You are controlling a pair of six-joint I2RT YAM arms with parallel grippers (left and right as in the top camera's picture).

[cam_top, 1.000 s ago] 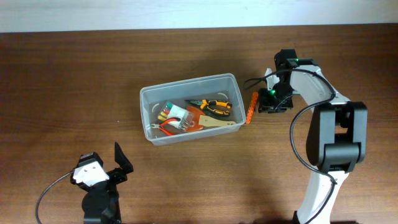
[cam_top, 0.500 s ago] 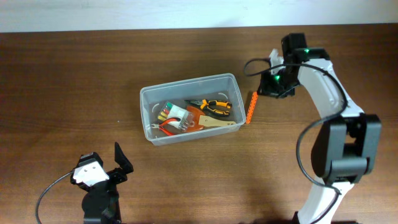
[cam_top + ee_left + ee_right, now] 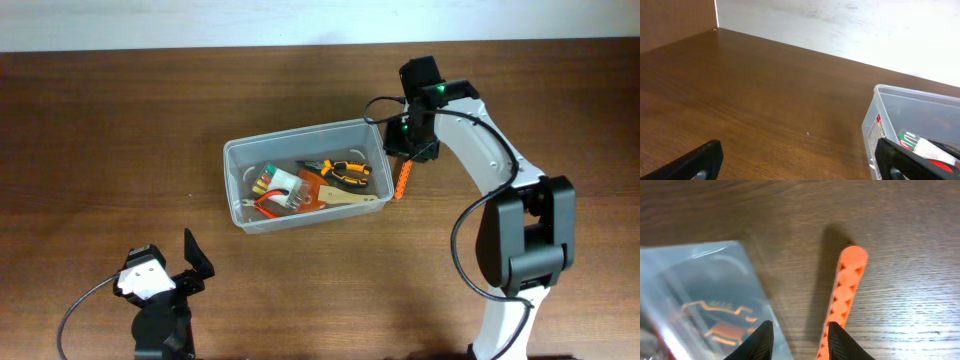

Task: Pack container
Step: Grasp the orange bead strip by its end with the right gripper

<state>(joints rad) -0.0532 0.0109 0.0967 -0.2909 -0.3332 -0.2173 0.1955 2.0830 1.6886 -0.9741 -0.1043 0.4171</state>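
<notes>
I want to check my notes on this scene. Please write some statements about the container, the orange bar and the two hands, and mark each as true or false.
1. The orange bar lies inside the container. False: it lies outside it, on the table.
2. Pliers with orange-and-black handles lie in the container. True.
3. The left hand is shut on a tool. False: it is open and holds nothing.
4. The right hand has its fingers apart, close to the orange bar. True.
</notes>
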